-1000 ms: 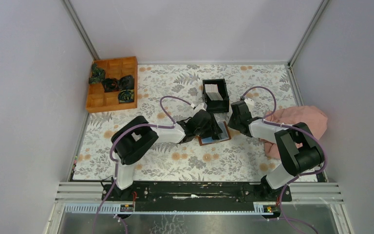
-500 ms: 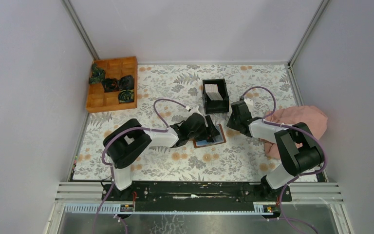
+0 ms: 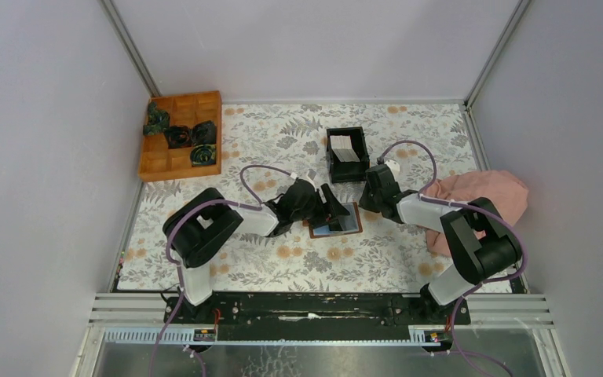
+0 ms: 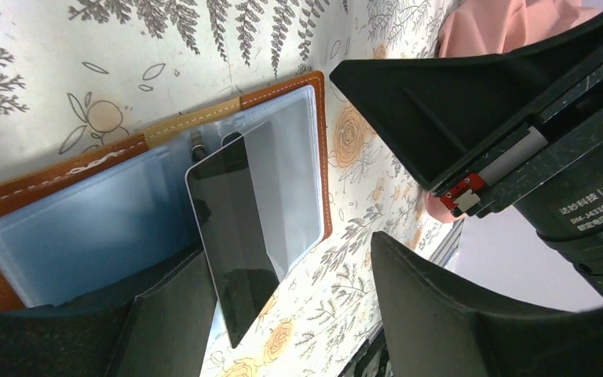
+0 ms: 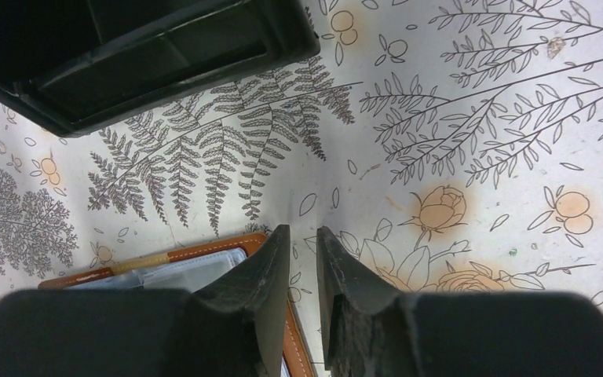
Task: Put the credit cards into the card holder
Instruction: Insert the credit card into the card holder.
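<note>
The card holder (image 3: pixel 344 224) lies open on the flowered cloth, brown leather round clear pocket panels (image 4: pixel 110 228). One dark grey credit card (image 4: pixel 239 228) sits partly in the right pocket, its lower end sticking out past the holder's edge. My left gripper (image 4: pixel 286 255) is open around that end, touching nothing I can see. More credit cards (image 3: pixel 345 148) stand in the black box (image 3: pixel 345 161). My right gripper (image 5: pixel 304 236) stands at the holder's far corner (image 5: pixel 204 251), jaws a narrow gap apart with nothing between them, one finger over the brown edge.
An orange wooden tray (image 3: pixel 180 135) with dark bundles sits at the back left. A pink cloth (image 3: pixel 479 196) lies under the right arm at the right edge. The black box's wall (image 5: pixel 149 55) is just beyond the right gripper.
My left gripper has opened, let go of the card and drawn back to the left. The card holder has slid a little left, and the right gripper followed it.
</note>
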Robot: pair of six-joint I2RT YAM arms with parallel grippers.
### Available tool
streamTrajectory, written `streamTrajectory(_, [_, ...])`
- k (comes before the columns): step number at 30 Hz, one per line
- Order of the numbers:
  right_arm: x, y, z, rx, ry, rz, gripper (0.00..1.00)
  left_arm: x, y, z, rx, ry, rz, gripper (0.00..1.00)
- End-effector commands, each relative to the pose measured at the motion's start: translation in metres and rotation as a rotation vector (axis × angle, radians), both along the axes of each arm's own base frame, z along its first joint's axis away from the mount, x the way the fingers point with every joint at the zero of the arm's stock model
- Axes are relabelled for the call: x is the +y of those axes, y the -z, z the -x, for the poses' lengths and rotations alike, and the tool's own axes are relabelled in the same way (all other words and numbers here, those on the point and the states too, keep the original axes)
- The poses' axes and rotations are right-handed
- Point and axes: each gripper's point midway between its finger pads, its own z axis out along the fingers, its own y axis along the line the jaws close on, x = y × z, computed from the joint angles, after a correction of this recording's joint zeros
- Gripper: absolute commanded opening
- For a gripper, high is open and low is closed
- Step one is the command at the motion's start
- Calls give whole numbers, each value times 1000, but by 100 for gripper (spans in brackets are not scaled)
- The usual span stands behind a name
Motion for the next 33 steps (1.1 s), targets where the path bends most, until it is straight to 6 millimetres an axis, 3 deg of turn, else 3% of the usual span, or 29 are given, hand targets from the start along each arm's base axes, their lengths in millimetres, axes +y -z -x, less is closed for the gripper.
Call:
streamTrajectory(1, [4, 9, 20, 61, -29, 5, 26, 25, 32, 16, 97, 8, -135, 75])
streamTrajectory(14, [23, -11, 31, 12, -82, 27, 26, 39, 48, 16, 109, 16, -272, 75])
streamTrajectory(21, [29, -10, 35, 9, -97, 50, 26, 41, 47, 14, 101, 14, -286, 75])
streamTrajectory(33, [33, -32, 34, -44, -105, 41, 25, 40, 52, 14, 106, 15, -289, 75])
